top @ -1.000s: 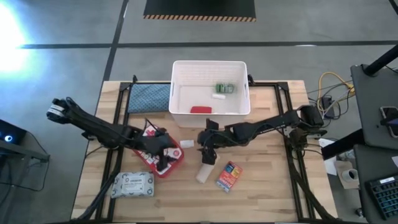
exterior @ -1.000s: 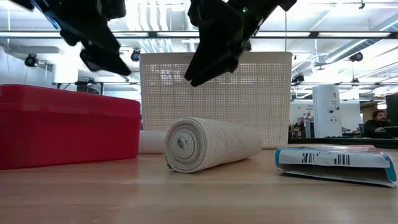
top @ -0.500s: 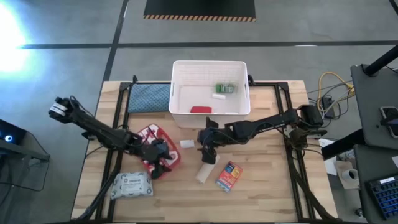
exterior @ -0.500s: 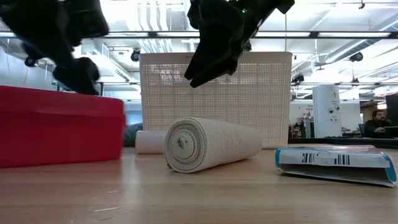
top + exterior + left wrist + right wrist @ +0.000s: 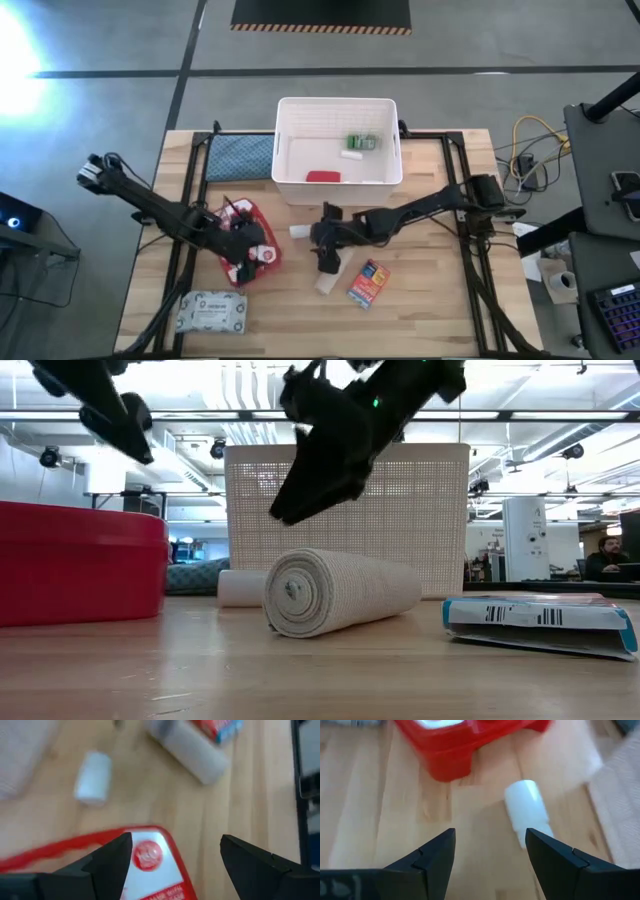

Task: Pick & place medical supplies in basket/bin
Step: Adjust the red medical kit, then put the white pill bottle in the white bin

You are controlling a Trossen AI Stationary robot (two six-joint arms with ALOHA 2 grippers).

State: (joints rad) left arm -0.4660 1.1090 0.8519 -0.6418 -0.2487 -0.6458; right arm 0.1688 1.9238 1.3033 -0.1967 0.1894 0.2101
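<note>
The red-and-white first-aid pouch (image 5: 238, 232) lies flat left of centre. My left gripper (image 5: 245, 258) hovers open over its near right corner (image 5: 155, 855); the low view shows a gap above the pouch (image 5: 80, 560). My right gripper (image 5: 325, 256) is open, hanging above the beige bandage roll (image 5: 329, 277), with a tiny white piece (image 5: 527, 810) ahead of it. The orange-blue box (image 5: 368, 283) and the wipes pack (image 5: 212, 312) lie on the table. The white basket (image 5: 285, 150) holds the red tube (image 5: 322, 176), the green-capped bottle (image 5: 362, 142) and a white piece (image 5: 350, 154).
A blue-grey cloth pad (image 5: 240, 155) lies left of the basket. Black frame rails (image 5: 190, 200) run along both sides of the table. Bare wood lies at the near edge between the wipes pack and the box.
The pouch has slid toward the table's left edge. My left gripper went left with it, dipped, then rose. My right gripper moved slightly left and toward the near edge, lowering over the bandage roll.
</note>
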